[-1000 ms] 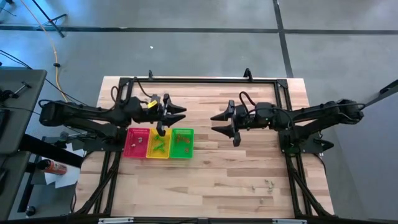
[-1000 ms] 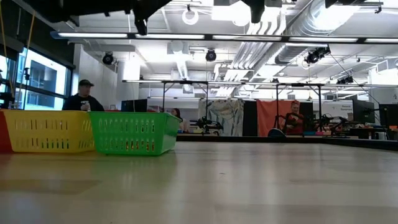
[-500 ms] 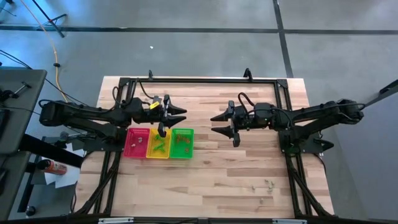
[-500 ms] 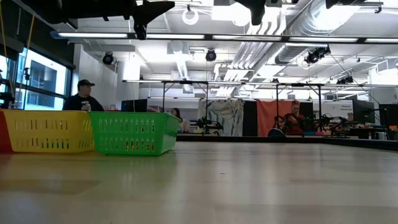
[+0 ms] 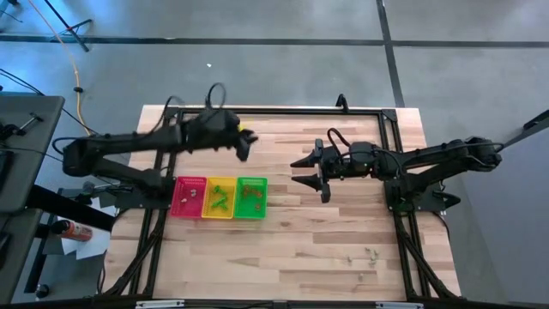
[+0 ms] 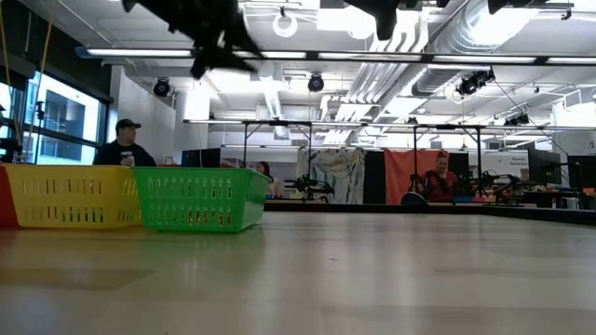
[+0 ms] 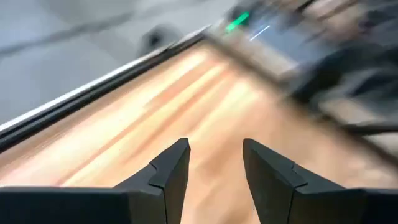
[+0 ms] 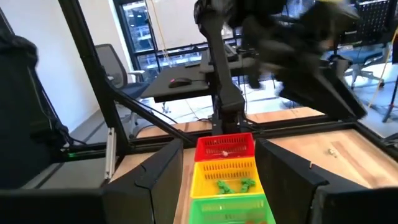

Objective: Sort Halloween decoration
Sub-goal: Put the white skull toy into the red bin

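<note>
Left pincer (image 5: 244, 148) is up off the bench (image 5: 343, 232), over bare wood near the far edge, beyond the row of trays and clear of them. Its two dark fingers (image 7: 166, 177) stand apart with nothing between them; the left wrist view shows blurred wood grain and the dark frame rail (image 5: 283, 110) past them. In the low view the left arm is a dark blurred shape high in the picture (image 6: 200, 28).

Right pincer (image 5: 307, 169) hangs above the middle of the bench, pointing toward the trays, fingers (image 8: 152, 186) spread wide, empty.

Three trays sit side by side, touching, left of centre: red tray (image 5: 189, 197), yellow tray (image 5: 219, 197), green tray (image 5: 251, 197). The low view shows the yellow tray (image 6: 70, 195) and green tray (image 6: 200, 197) as slotted baskets standing on the bench.

Halloween decoration: small green pieces lie inside the yellow tray (image 8: 233, 185); small bits also show in the green tray (image 5: 253, 195) and red tray, colours too small to tell. A few loose trinkets (image 5: 371, 253) lie on the bench near the front right, well apart from the trays and from both pincers.

Beyond the bench: a seated person in a cap (image 6: 124, 144) behind the yellow tray, another person (image 6: 440, 177) farther back.
</note>
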